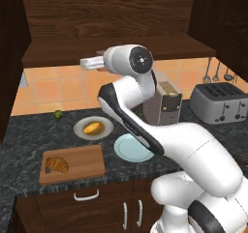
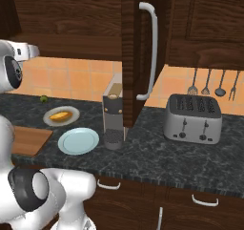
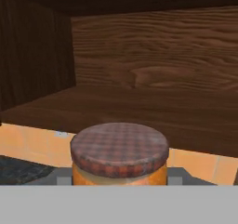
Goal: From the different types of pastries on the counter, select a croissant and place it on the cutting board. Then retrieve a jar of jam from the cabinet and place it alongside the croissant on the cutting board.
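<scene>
Item: jar (image 3: 119,154), checked lid, orange contents. You are looking at it right in front of the hand camera, with the cabinet (image 3: 153,74) shelf behind and tiled wall below; the jar is sitting where the jaws would be, so they are probably closing on it, but the finger tips are hidden and you cannot tell for certain.

Item: gripper (image 1: 91,63). It is reaching out at shelf height, just in front of the cabinet's front edge.

Item: croissant (image 1: 57,165). It is lying on the board (image 1: 82,164) toward its left end, beside the slot. The board is sitting at the desk's (image 1: 29,130) front left edge.

Risks, as judgement:
- If the grip is shallow, you are risking a drop onto the desk during the long descent.
- The shelf edge is sitting close behind the jar; turning on the way out could knock the jar.
- Free board space is lying right of the croissant; setting down too far left could shove it.

View notes: the left base view is giving you croissant and whole board; the right base view is cutting the board short but adding the open cabinet door (image 2: 143,52). The hand view is supplying the jar.
</scene>
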Controlling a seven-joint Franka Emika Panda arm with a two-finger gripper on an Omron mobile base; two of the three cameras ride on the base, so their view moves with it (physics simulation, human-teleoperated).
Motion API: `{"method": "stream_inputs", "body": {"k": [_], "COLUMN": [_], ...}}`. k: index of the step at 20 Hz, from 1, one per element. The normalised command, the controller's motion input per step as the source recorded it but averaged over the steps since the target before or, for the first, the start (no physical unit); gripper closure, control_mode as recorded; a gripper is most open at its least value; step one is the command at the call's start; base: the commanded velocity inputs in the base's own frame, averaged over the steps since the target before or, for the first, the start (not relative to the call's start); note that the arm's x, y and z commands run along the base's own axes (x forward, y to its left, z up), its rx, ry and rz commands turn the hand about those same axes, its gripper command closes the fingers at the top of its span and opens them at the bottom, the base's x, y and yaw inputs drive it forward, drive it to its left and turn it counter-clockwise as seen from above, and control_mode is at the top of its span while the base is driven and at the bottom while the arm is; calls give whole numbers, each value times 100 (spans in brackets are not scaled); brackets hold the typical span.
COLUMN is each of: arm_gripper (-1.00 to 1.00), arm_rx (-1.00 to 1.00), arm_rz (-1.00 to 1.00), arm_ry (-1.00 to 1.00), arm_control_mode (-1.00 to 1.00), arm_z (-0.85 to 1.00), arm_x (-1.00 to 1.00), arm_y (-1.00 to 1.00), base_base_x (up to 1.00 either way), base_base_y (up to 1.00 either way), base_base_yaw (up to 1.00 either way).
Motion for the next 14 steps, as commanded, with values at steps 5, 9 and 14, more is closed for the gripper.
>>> {"method": "stream_inputs", "body": {"k": [5, 9, 14], "arm_gripper": [100, 100, 100], "arm_rx": [0, 0, 0], "arm_rz": [0, 0, 4], "arm_ry": [0, 1, 12], "arm_control_mode": [-100, -100, -100], "arm_z": [-30, -50, -94], "arm_x": [-100, -100, -100], "arm_y": [0, -1, -2], "base_base_x": [0, 0, 0], "base_base_y": [0, 0, 0], "base_base_yaw": [0, 0, 0]}}
